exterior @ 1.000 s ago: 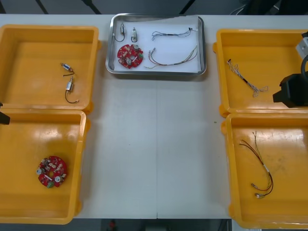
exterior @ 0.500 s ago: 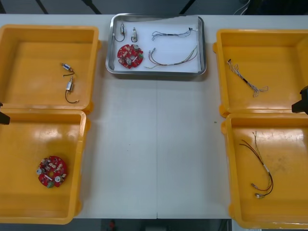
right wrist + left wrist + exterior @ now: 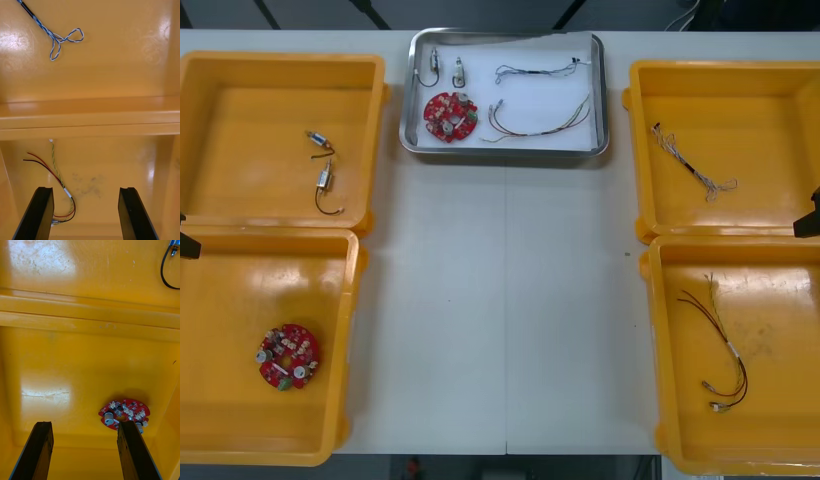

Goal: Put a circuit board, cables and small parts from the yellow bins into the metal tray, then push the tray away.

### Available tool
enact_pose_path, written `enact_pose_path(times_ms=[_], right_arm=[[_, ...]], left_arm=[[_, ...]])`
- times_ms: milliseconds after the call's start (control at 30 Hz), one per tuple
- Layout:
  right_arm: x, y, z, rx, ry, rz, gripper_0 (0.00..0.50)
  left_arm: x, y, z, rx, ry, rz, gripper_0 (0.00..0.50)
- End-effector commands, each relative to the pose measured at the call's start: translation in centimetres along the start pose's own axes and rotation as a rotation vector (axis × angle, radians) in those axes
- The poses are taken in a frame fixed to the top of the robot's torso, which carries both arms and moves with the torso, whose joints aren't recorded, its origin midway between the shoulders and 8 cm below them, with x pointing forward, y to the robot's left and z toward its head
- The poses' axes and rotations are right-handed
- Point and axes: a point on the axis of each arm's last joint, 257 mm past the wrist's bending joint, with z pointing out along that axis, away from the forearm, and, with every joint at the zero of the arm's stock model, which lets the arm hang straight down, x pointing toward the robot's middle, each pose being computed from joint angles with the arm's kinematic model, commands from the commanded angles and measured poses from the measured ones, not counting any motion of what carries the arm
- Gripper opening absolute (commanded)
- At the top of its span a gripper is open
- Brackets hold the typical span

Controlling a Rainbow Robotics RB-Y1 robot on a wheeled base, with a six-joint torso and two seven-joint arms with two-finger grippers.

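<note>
Looking steeply down, we see a light table (image 3: 510, 300) w/ four yellow bins: left far bin (image 3: 250, 110), left near bin (image 3: 240, 310), right far bin (image 3: 750, 110), right near bin (image 3: 780, 300).

A metal tray (image 3: 505, 152), white inside, sits at the table's far middle, between the two far bins.

Left gripper (image 3: 84, 423) hangs over the left near bin, fingers wide apart, holding nothing. Right gripper (image 3: 85, 189) hangs over the right near bin, fingers likewise spread, nothing between them.

In the tray lies one round red circuit board (image 3: 450, 116), near its left side. A second board (image 3: 288, 356) lies in the left near bin; in the left wrist view it sits just past one fingertip, partly hidden by it.

Cables: two in the tray's right half, a dark cable (image 3: 535, 70) at the far side and a red and yellow one (image 3: 540, 125) nearer us. A twisted blue and white cable (image 3: 690, 165) lies in the right far bin. A red, black and yellow cable (image 3: 720, 350) lies in the right near bin, close to one right finger.

Small metal parts: two in the tray's far left corner (image 3: 445, 68), two more w/ black leads in the left far bin (image 3: 323, 160).
</note>
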Motion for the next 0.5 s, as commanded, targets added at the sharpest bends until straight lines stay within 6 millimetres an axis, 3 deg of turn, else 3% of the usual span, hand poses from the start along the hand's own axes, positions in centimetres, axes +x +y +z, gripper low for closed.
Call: enact_pose_path(times_ms=[33,500], right_arm=[[0.5,0.7,1.1,-0.013,0.006,-0.015,0.500],[1.7,1.5,2.5,-0.009,0.033,-0.060,0.500]], left_arm=[[-0.9,1.3,-1.3,-0.051,-0.028,0.066,0.500],[-0.9,1.3,-1.3,-0.051,-0.028,0.066,0.500]])
